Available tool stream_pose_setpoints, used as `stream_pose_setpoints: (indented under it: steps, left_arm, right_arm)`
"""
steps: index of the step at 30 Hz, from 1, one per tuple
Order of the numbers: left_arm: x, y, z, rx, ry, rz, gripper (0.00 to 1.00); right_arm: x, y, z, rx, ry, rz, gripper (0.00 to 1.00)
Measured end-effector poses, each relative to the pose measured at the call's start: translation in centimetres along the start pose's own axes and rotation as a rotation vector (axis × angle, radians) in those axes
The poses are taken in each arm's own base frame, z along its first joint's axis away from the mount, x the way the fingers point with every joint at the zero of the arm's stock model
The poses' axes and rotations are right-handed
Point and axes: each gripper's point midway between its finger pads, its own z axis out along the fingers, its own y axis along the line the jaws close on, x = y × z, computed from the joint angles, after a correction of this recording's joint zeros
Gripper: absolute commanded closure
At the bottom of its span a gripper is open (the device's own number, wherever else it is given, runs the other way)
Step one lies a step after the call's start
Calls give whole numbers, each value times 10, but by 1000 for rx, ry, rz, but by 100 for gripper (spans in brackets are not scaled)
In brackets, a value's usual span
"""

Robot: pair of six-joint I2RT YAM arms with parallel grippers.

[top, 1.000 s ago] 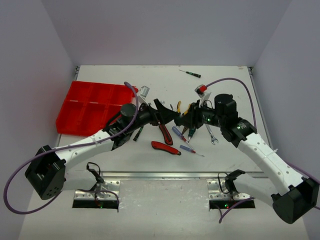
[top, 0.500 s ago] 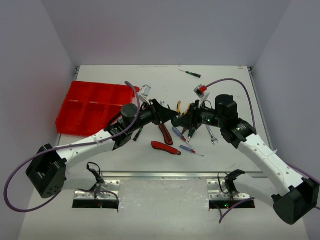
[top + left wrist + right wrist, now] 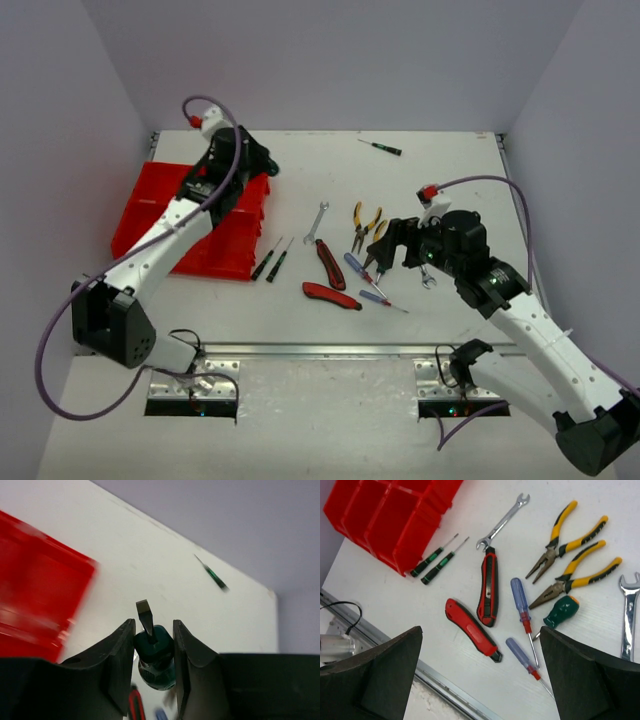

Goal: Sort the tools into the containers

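Over the far right corner of the red tray [image 3: 135, 220], the left tool [image 3: 153, 625] is clenched on a stubby green screwdriver [image 3: 155, 660]. It pinches the fat handle from both sides, with the flat blade pointing out ahead between the jaws. Gripping the handle rather than the thin shaft gives a broad, steady hold for carrying. In the wrist view the tray lies off to the left, so the screwdriver appears to be at the tray's edge and not yet over a compartment; which compartment it is meant for cannot be told. The right tool [image 3: 480, 645] hangs released, jaws spread wide and holding nothing, above the cluster on the worktop [image 3: 460, 170], probably placed there to choose the next pick. Beneath it lie two yellow pliers [image 3: 570, 555] side by side, a second stubby screwdriver [image 3: 560, 612] just below them, two blue screwdrivers [image 3: 520, 597] and two red knives [image 3: 488, 587]. A wrench [image 3: 502, 522] lies with one end just beside the upper knife, and another wrench [image 3: 630, 610] is at the right edge. Two slim black screwdrivers [image 3: 432, 560] rest just beside the tray's right wall, and a lone thin screwdriver [image 3: 381, 147] sits well apart near the far edge. With nearly everything on the worktop, the sorting looks barely begun.
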Motion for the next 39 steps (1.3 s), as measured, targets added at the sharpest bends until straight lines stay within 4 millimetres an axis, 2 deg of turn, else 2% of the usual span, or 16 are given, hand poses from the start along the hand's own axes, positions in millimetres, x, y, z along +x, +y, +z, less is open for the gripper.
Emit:
stream_pose_setpoints:
  steps: [3,5,6,9,13,16,20,27,29,30,31,34,37,39]
  left_arm:
    - [-70,97,33,-377,-147,-17,100]
    - [-108,156,43,-588,-224,-10,100]
    - [-121,179,47,-667,-248,9,100]
    - [-147,230,58,-833,-288,83,100]
    - [-160,277,69,-938,-267,232,100]
    - [-168,300,71,-979,-261,320,100]
    - [-168,326,66,-1019,-242,365,100]
    - [-150,366,65,-1056,-168,372,95]
    - [-144,371,67,-1058,-153,368,75]
    - [-141,373,69,-1057,-144,365,56]
    - [-138,375,71,-1052,-133,363,42]
    - [-130,378,76,-1037,-107,348,23]
    - [-124,377,79,-1016,-89,322,16]
    - [-122,375,80,-1005,-80,304,0]
  right_arm:
    - [21,-12,-3,38,30,11,1]
    - [38,-19,-3,56,69,18,1]
    - [45,-22,-3,62,84,20,1]
    - [64,-29,-4,76,120,25,1]
    - [78,-28,-9,53,133,28,1]
    - [85,-21,-11,0,143,30,1]
    - [89,-15,-12,-41,154,30,1]
    - [88,-12,-14,-58,144,24,1]
    - [88,-11,-14,-63,137,20,1]
    - [88,-11,-14,-64,136,20,1]
    - [89,-11,-15,-64,136,19,1]
    - [91,-13,-14,-62,141,18,1]
    - [92,-15,-13,-50,144,18,1]
    - [93,-19,-11,-28,146,22,1]
